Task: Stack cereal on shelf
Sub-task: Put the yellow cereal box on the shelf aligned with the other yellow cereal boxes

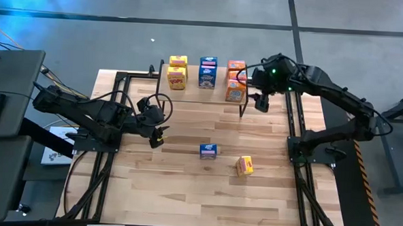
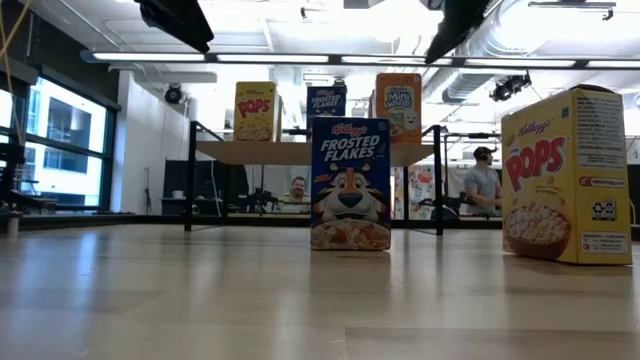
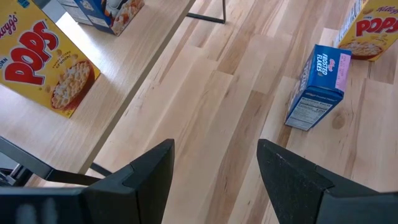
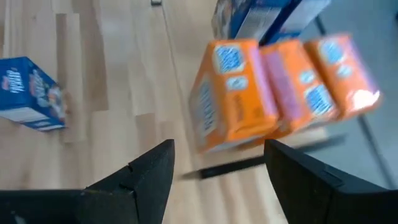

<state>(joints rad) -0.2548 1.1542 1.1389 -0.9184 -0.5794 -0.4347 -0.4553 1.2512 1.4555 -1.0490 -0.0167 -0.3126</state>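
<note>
The shelf (image 1: 191,85) stands at the table's far side. On it stand two yellow boxes (image 1: 177,77), two blue boxes (image 1: 207,76) and three orange boxes (image 1: 236,92) in a row. A blue Frosted Flakes box (image 1: 209,151) and a yellow Pops box (image 1: 245,165) stand upright on the tabletop, nearer the front. My left gripper (image 1: 157,135) hovers open left of the blue box, which shows in its wrist view (image 3: 317,87). My right gripper (image 1: 261,102) hovers open beside the shelf's right end, close to the orange boxes (image 4: 233,93).
The shelf's black legs (image 1: 242,106) stand on the table near my right gripper. Black frame rails (image 1: 297,131) run along both sides of the table. Bare wood lies between the shelf and the two loose boxes. People sit in the room behind (image 2: 482,180).
</note>
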